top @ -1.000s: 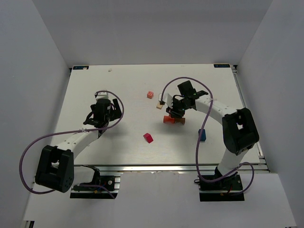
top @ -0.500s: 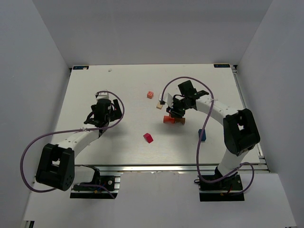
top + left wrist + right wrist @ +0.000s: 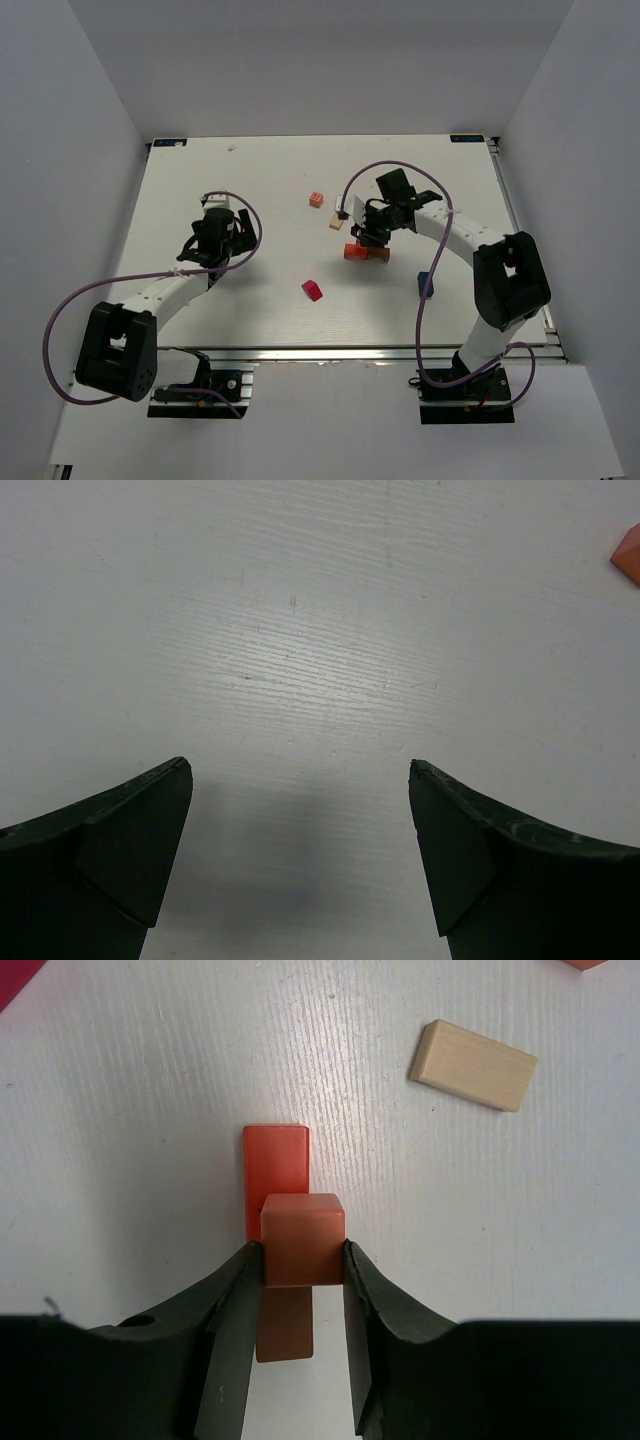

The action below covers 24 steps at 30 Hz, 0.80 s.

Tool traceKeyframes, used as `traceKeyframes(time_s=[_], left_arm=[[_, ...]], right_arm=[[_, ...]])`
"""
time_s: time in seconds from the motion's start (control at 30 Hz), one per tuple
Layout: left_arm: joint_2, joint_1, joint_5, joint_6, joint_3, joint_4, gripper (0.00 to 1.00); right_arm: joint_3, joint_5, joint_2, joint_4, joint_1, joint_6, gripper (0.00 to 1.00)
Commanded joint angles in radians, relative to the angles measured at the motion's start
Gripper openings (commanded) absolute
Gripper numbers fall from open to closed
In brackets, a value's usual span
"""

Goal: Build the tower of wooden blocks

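Jaws, right: right gripper (image 3: 303, 1252) parted only a cube's width, both fingers pressed on the sides of a brown-orange cube (image 3: 303, 1235), which it grips.
Jaws, left: left gripper (image 3: 298, 772) spread wide, nothing between the fingers, table (image 3: 300, 630) below.
Tower: wood block tower (image 3: 365, 251) right of centre in the top view. The gripped cube lies over an orange-red bar (image 3: 277, 1160) — contact cannot be told.
Loose blocks: tan bar (image 3: 472, 1065) at upper right of the wrist view, apart from the tower. Pink-orange cube (image 3: 316, 199) above centre, magenta-red block (image 3: 313, 290) below centre, blue block (image 3: 426, 284) by the right arm.
Open room: widest stretch on the table's left half; the tower is well apart from every table edge.
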Motion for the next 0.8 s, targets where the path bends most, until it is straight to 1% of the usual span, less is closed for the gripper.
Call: traceKeyframes(time_s=[0.0, 0.6, 0.77], left_arm=[[-0.005, 0.005, 0.0, 0.007, 0.03, 0.009, 0.98], [0.021, 0.005, 0.014, 0.01, 0.035, 0.021, 0.98], [0.021, 0.005, 0.012, 0.012, 0.036, 0.016, 0.98]], right_arm=[[-0.011, -0.015, -0.024, 0.006, -0.006, 0.0, 0.24], [-0.032, -0.016, -0.021, 0.021, -0.005, 0.001, 0.26], [-0.032, -0.013, -0.017, 0.031, -0.005, 0.009, 0.28]])
